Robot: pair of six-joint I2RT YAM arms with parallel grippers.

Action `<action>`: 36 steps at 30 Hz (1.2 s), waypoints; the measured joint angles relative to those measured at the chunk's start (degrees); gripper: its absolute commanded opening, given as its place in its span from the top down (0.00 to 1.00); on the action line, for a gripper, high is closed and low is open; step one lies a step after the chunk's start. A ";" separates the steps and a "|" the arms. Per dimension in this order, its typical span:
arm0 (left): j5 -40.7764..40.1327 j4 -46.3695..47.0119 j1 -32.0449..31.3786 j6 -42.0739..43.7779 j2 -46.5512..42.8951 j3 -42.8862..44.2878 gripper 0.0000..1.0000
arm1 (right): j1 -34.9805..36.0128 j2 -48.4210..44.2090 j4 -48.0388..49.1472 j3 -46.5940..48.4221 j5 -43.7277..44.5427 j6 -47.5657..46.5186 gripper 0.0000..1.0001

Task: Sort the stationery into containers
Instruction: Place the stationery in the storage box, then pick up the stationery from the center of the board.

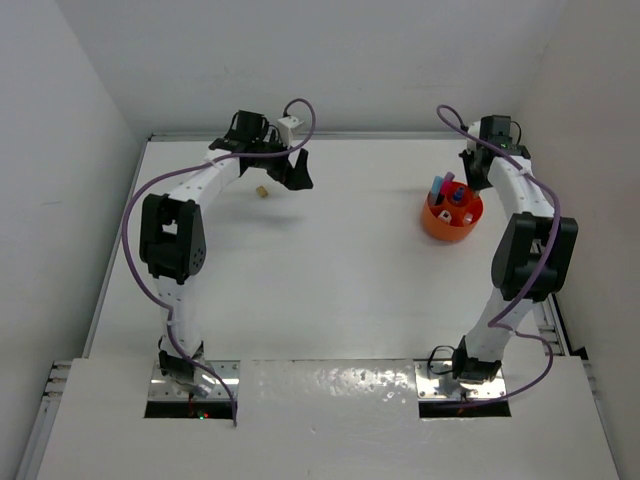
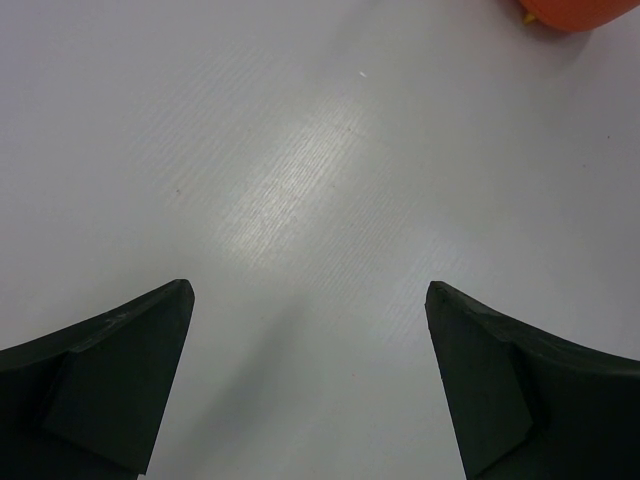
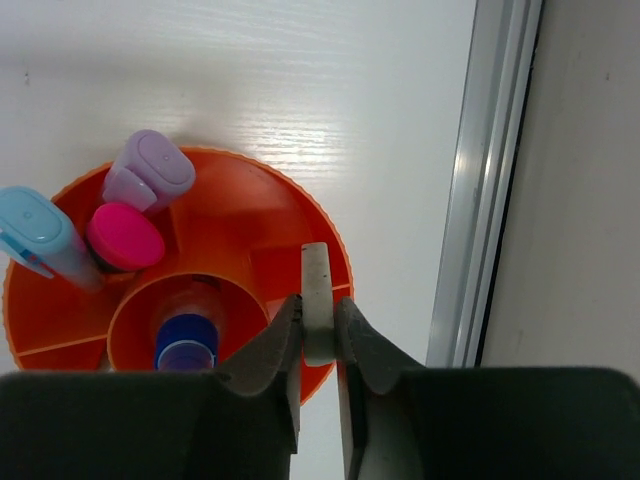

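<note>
The round orange tub (image 1: 432,226) with inner dividers stands at the far right of the table. In the right wrist view the tub (image 3: 335,245) holds a light-blue highlighter (image 3: 40,235), a pink-capped marker (image 3: 125,237), a lilac piece (image 3: 150,170) and a blue-capped bottle (image 3: 187,342). My right gripper (image 3: 318,325) is shut on a pale beige block (image 3: 316,280), held upright over the tub's right compartment. My left gripper (image 1: 292,170) is open and empty near the table's back, a little left of centre, just right of a small beige block (image 1: 262,191) on the table. In the left wrist view its fingers (image 2: 120,360) are wide apart over bare table.
A metal rail (image 3: 490,180) runs along the table's right edge beside the tub, with the wall just beyond. The tub's edge (image 2: 575,12) shows at the top right of the left wrist view. White walls close in the table on the left, back and right.
</note>
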 measured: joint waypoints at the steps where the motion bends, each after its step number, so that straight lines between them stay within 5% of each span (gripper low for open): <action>1: -0.07 0.00 -0.02 0.00 0.00 0.00 0.00 | -0.07 0.02 -0.02 0.00 -0.35 0.13 0.80; 5: -0.09 0.00 -0.04 0.00 0.00 0.00 0.00 | -0.07 0.04 0.00 0.00 -1.18 0.96 0.66; 16: -2.56 0.24 0.00 -2.16 0.02 0.00 0.00 | -0.07 -0.20 0.02 0.00 -2.01 2.69 0.56; 18: -7.08 0.76 0.55 -5.49 0.17 0.02 0.08 | -0.02 -1.29 0.61 -0.76 -1.75 4.24 0.54; 21: -15.80 -0.50 1.40 -8.81 2.03 2.29 0.44 | 0.44 -5.11 2.49 -3.50 0.17 7.91 0.54; 22: -18.38 -0.57 1.90 -9.81 2.86 2.95 0.70 | 0.63 -6.67 3.06 -4.63 1.33 9.18 0.54; 25: -25.53 -0.44 4.00 -13.09 4.31 2.60 0.95 | 1.84 -11.15 5.20 -8.07 6.03 12.87 0.53; 26: -27.54 -0.44 4.55 -14.34 4.57 2.25 0.95 | 2.51 -12.37 6.16 -9.09 7.85 14.05 0.52; 28: -31.26 -0.59 5.64 -16.87 5.16 1.84 0.61 | 3.91 -13.94 7.63 -10.67 10.49 15.93 0.52; 30: -34.34 -0.50 6.32 -19.98 5.86 1.84 0.37 | 5.42 -15.06 9.07 -12.46 12.35 17.25 0.51; 32: -36.68 -0.57 6.27 -23.43 6.60 1.84 0.33 | 7.28 -15.41 9.64 -13.70 13.60 18.03 0.51; 36: -40.87 -1.49 5.81 -29.97 8.44 1.86 0.45 | 10.38 -15.43 10.12 -14.69 15.06 18.88 0.51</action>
